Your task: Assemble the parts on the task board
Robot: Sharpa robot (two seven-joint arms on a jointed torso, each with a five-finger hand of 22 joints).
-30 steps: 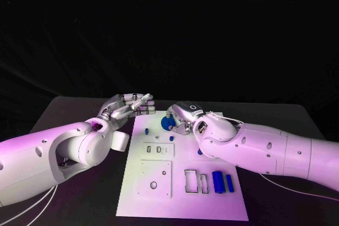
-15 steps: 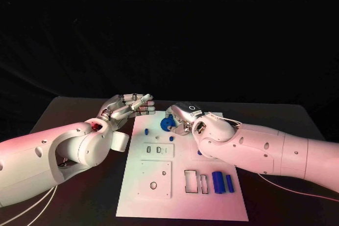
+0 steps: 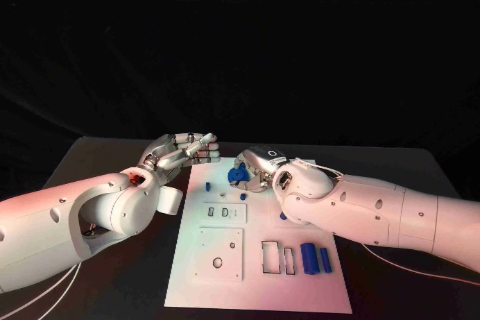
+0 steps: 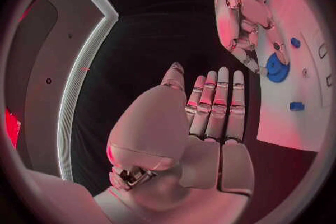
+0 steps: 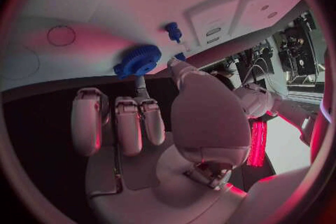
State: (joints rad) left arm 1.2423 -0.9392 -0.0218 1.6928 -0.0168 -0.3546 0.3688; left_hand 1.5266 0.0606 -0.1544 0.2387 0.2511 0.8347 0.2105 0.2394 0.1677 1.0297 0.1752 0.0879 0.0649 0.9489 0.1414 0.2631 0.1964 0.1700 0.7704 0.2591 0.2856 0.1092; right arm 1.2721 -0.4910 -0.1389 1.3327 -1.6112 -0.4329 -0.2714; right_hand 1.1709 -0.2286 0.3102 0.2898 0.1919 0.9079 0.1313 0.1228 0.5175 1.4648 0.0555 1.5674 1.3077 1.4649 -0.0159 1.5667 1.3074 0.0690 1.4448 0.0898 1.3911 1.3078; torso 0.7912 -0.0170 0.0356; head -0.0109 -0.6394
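**Blue gear held at the far end of the task board**

A blue toothed gear [image 3: 237, 174] sits pinched in the fingertips of the robot's right hand [image 3: 258, 169] above the far end of the white task board [image 3: 260, 285]. Small blue pegs [image 3: 223, 193] stand just beside it, while two blue cylinders [image 3: 315, 257] lie near the board's front right. The left hand [image 3: 183, 152] hovers off the board's far left corner, fingers straight and together, holding nothing.
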